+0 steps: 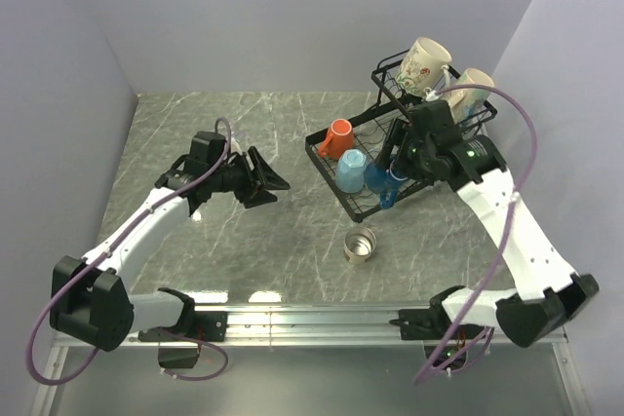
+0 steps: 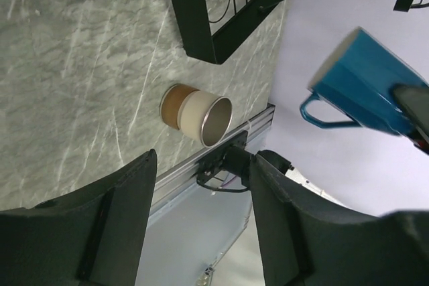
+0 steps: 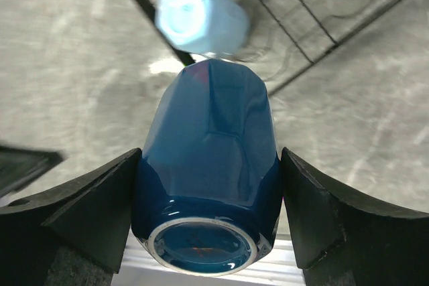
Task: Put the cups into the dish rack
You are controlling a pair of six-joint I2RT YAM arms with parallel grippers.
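Veined, seemingly marble tabletop (image 1: 195,124); right fingers (image 3: 87,212) pinching glossy faceted dark-blue mug (image 3: 211,152), left fingers (image 2: 100,232) spread.

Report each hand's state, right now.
Left hand: open, holding nothing.
Right hand: closed on the dark blue mug.
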